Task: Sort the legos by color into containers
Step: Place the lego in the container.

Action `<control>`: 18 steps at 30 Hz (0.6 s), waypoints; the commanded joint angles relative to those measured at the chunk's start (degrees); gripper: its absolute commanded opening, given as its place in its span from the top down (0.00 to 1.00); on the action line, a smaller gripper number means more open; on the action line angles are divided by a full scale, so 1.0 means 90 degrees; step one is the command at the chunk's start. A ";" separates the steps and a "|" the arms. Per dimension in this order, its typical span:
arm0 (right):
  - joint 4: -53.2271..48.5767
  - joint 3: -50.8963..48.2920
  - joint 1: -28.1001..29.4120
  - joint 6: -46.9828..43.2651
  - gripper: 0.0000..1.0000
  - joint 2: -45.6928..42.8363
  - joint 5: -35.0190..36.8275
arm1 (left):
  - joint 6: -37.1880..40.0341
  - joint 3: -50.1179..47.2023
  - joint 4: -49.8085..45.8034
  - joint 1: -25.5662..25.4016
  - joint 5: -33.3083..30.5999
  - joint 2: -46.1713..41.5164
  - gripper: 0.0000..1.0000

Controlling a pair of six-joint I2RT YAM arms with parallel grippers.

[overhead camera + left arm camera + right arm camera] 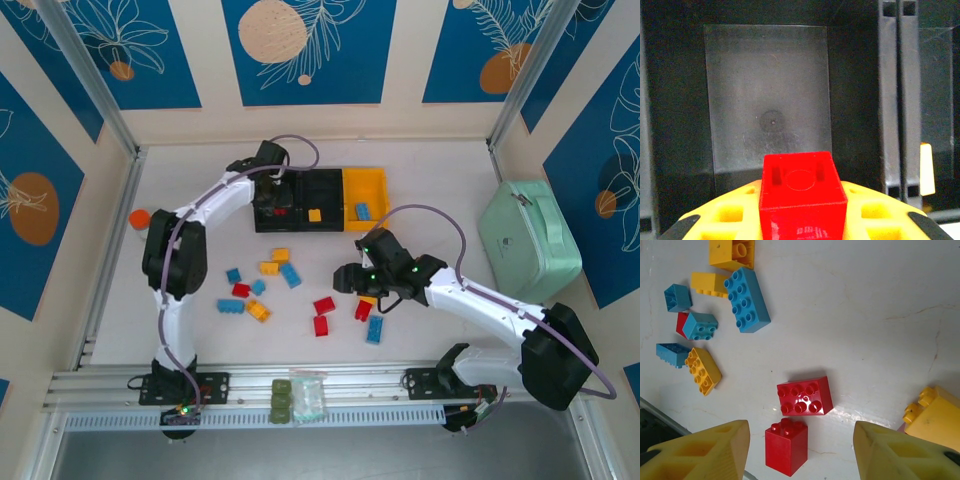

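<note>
My left gripper (273, 198) hangs over the left black bin (262, 222) of the containers, shut on a red square lego (802, 195). Below it lies that bin's bare floor (770, 95). The middle black bin (330, 185) holds a yellow lego (314, 215). A blue lego (362, 211) lies in the yellow bin (372, 180). My right gripper (802, 452) stands open above the table, nothing between its fingers. Two red legos (805, 396) (786, 446) lie under it. More red, yellow and blue legos (258, 290) are scattered left of it.
A mint-green case (530, 240) stands at the right. An orange object (139, 218) lies at the far left. Olive-green blocks (283, 400) and a clear bag (309, 395) sit on the front rail. A yellow lego (935, 417) lies by my right finger.
</note>
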 commanded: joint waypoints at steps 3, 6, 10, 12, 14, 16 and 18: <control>-0.0178 0.0173 0.0038 0.0059 0.43 -0.0134 0.0164 | 0.0222 0.0510 -0.0469 0.0089 -0.0144 0.0358 0.68; -0.0248 0.0187 0.0018 0.0032 0.42 -0.0177 0.0231 | 0.0243 0.0570 -0.0555 0.0099 -0.0135 0.0405 0.59; -0.0421 0.0281 -0.0058 -0.0062 0.41 -0.0236 0.0317 | 0.0238 0.0543 -0.0558 0.0091 -0.0095 0.0223 0.53; -0.0525 0.0336 -0.0143 -0.0118 0.41 -0.0274 0.0346 | 0.0242 0.0501 -0.0565 0.0089 -0.0079 0.0060 0.52; -0.0687 0.0411 -0.0262 -0.0154 0.41 -0.0314 0.0405 | 0.0235 0.0380 -0.0533 0.0089 0.0014 -0.0185 0.52; -0.0913 0.0508 -0.0444 -0.0144 0.41 -0.0324 0.0431 | 0.0223 0.0144 -0.0403 0.0089 0.0129 -0.0503 0.52; -0.1179 0.0618 -0.0633 -0.0114 0.41 -0.0305 0.0481 | 0.0201 -0.0183 -0.0273 0.0078 0.0282 -0.0878 0.51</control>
